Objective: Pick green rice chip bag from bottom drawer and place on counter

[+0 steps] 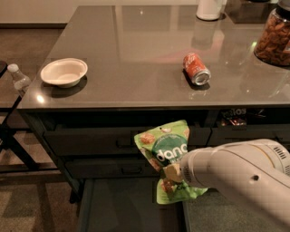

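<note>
**Ana:** What is the gripper doing with its fingers?

**Ben:** They are closed on the green rice chip bag. One pale finger presses against the bag's front, just under the dark green circle. The other is hidden behind the pouch and the wrist, so the exact width of the gap cannot be read, only that it is narrow enough to pinch the bag.

**Ana:** And where does the bag sit?

**Ben:** It hangs in the air, tilted with its top leaning left, in front of the closed drawer fronts. It is above the bottom drawer, which stands pulled out toward the near side with its dark floor showing, and it touches neither that floor nor the counter.

**Ana:** How many of each thing are there?

**Ben:** One bag and one arm with one gripper. On the counter there are four things. One white bowl sits near the left front corner. One red soda can lies on its side right of centre. One jar of nuts stands at the far right, and one white container is at the far edge. One water bottle stands off the counter to the left. Two handled drawers sit shut above the open one.

**Ana:** How is the arm posed?

**Ben:** Its thick white forearm comes in from the lower right and points left and slightly up, with the wrist ending at the bag's lower right part.
</note>
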`<state>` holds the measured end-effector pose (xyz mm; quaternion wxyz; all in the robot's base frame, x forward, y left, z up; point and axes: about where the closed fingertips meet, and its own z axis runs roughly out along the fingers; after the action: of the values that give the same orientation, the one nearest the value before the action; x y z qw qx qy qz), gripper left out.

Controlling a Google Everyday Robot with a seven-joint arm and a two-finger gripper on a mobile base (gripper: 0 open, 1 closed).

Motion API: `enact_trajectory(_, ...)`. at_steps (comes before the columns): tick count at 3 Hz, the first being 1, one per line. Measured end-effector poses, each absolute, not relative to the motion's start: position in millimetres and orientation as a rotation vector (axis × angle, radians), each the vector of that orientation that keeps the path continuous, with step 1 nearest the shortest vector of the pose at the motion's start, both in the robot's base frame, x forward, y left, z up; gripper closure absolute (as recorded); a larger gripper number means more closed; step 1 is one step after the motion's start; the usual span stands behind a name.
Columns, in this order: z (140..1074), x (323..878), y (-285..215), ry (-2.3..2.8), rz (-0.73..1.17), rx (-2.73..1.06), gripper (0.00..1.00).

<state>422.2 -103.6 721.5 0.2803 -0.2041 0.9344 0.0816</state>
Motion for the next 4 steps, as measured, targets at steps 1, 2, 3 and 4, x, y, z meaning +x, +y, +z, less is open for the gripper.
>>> enact_trajectory(1,725.4,423.6,-102.7,2.500,0.226,-0.545,1.00)
enact_trajectory(2,768.1,436.5,-109.6,2.419,0.170,-0.551,1.00)
enact_trajectory(3,822.7,444.8,-114.6,2.327,0.091,-0.559,1.00)
enact_trajectory(4,834.3,446.6,-114.2,2.306,0.078,-0.561,1.00)
